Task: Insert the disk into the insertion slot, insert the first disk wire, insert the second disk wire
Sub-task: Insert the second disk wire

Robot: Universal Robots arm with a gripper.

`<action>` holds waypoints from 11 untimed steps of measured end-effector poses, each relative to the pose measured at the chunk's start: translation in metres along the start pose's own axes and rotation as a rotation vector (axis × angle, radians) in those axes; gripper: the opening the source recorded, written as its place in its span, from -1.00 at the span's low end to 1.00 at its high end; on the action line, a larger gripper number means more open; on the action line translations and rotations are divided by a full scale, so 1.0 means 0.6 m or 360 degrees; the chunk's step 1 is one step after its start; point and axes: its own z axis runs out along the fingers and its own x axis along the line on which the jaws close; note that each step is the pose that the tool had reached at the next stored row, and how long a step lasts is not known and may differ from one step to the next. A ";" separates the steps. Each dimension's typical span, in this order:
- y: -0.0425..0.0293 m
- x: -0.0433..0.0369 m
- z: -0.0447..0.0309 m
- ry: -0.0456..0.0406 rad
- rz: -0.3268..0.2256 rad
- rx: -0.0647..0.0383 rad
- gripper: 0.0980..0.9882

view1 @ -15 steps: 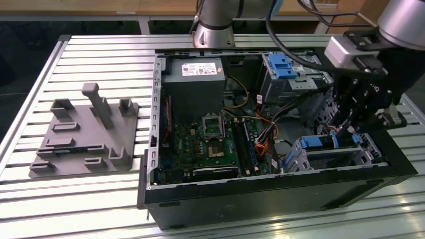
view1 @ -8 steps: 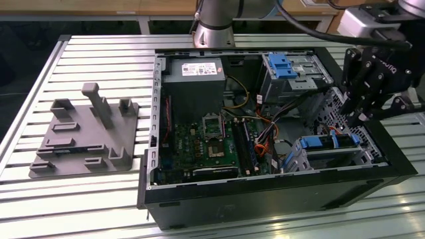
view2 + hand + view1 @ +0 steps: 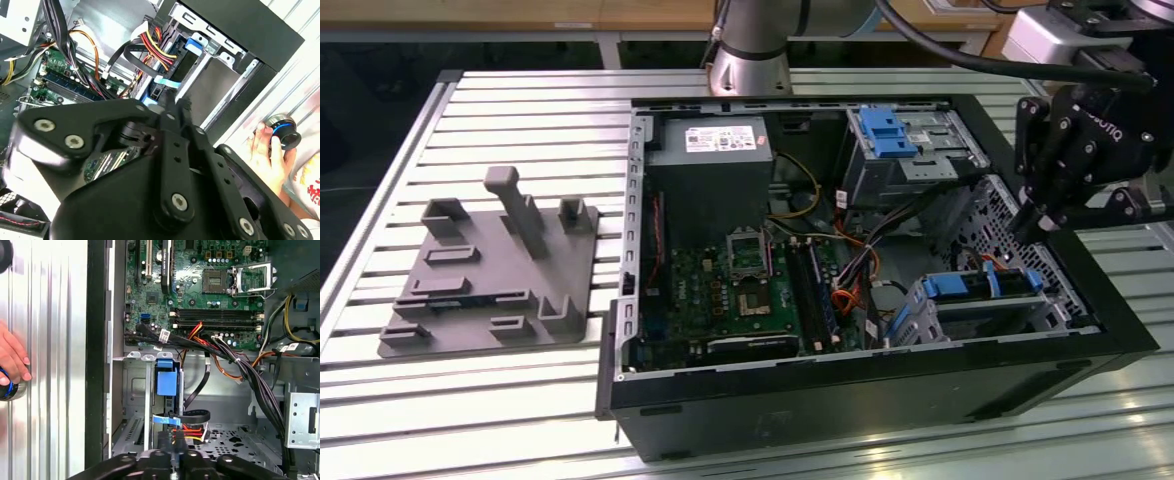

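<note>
Disk [image 3: 983,287] looks to be seated already in the insertion slot [image 3: 947,318], at the near right corner of the open case in the exterior view, blue bracket showing. The gripper [image 3: 1037,222] is hung just above it, jaws pinched together with nothing clearly held. Cabling can be seen bunched at the disk's end in the first wrist view, but whether either wire is plugged can't be told.

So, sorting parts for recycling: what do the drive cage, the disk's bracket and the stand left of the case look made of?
Insertion slot: bare grey sheet metal, folded and punched.
Bracket on the disk: glossy bright blue plastic, apparently moulded.
Stand: uniform matte grey, probably plastic, perhaps 3D printed; hard to confirm.
</note>
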 end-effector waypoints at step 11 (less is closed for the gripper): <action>0.000 0.000 0.000 0.0003 0.0000 0.0000 -0.98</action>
